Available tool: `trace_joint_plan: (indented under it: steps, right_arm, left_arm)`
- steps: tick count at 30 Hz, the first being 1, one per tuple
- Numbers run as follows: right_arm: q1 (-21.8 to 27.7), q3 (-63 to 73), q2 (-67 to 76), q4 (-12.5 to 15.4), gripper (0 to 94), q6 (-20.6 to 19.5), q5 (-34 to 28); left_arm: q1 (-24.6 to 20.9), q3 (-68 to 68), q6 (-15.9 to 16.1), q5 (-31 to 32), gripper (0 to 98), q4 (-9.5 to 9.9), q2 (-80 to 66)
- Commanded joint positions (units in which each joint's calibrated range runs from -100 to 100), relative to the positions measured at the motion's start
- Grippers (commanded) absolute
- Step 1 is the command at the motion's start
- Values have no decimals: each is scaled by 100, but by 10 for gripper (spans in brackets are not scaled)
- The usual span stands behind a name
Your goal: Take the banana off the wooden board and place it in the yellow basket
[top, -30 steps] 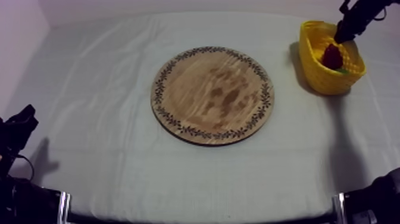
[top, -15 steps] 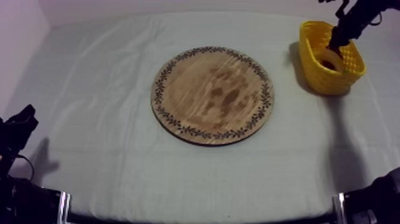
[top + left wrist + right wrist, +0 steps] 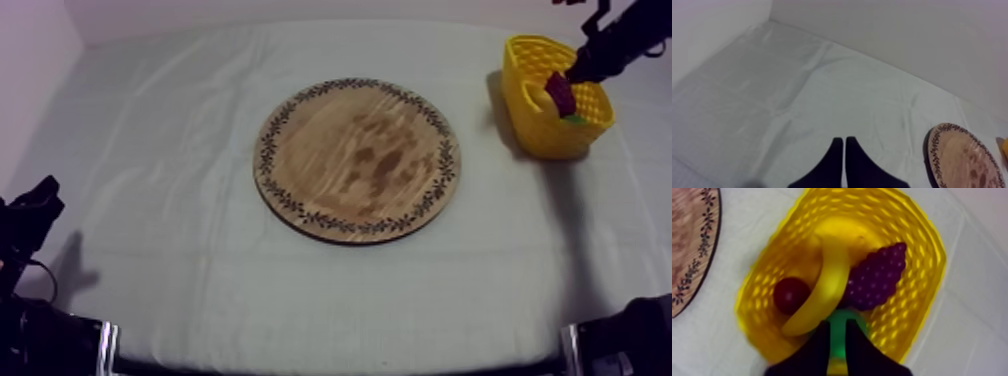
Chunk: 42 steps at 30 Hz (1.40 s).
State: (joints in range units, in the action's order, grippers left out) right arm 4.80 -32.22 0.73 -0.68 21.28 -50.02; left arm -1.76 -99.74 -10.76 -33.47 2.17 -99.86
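banana [image 3: 829, 283] in yellow basket [image 3: 914, 313], pear [image 3: 847, 319] half-hidden

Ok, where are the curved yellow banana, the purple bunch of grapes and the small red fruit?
curved yellow banana [image 3: 832, 282]: right wrist view, mid-curve.
purple bunch of grapes [image 3: 877, 278]: right wrist view, centre.
small red fruit [image 3: 791, 294]: right wrist view, centre.

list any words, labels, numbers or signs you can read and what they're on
None: no readable text anywhere.
The round wooden board carries only a decorative pattern round its rim, not letters.
The yellow woven basket, yellow toy banana, purple grapes and small red fruit bear no labels.
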Motion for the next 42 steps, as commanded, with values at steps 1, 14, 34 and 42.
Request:
trace_joint_plan:
  steps: [1,14,34,42]
  right_arm:
    - [-29,-979,721,-35,122,-36,309]
    - [-41,-3060,3790,36,119,-82,389]
    - [-316,-5774,9139,-213,127,-627,-38]
    - [-298,-6443,9465,-177,100,-1296,336]
  left_arm:
    - [-1,-4,-1,0,1,0,3]
    - [-1,-4,-1,0,1,0,3]
    - [-1,-4,1,0,1,0,3]
    - [-1,-4,0,0,1,0,3]
